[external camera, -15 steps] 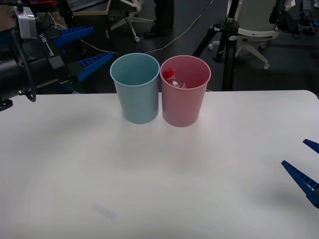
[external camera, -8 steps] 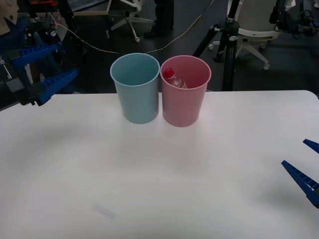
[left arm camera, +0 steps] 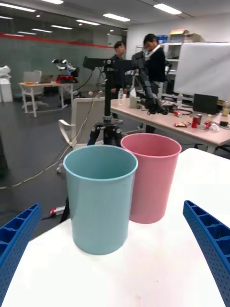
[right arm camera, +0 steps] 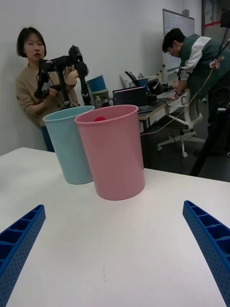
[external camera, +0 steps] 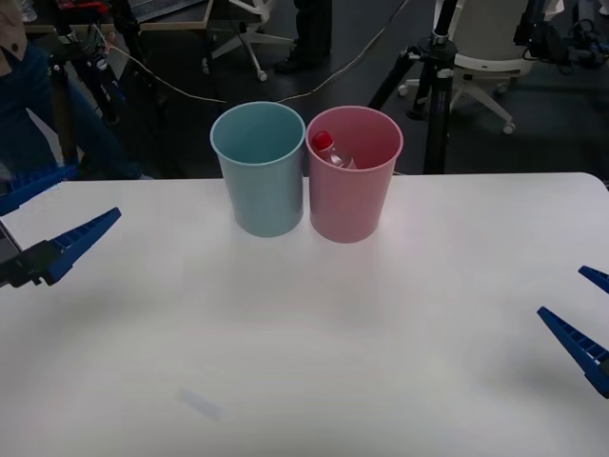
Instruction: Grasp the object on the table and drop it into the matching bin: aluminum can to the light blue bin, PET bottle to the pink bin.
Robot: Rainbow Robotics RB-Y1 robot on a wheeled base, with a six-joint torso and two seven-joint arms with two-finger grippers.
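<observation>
The bottle [external camera: 327, 150] lies inside the pink bin [external camera: 354, 190], which touches the blue bin [external camera: 259, 186], with the left gripper [external camera: 49, 224] and right gripper [external camera: 582, 312] wide open, well off to either side.

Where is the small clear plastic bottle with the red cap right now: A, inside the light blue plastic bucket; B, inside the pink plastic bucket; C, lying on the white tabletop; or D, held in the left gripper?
B: the front view shows the small clear plastic bottle, red cap up, inside the pink plastic bucket, while the left gripper is open and holds nothing.
</observation>
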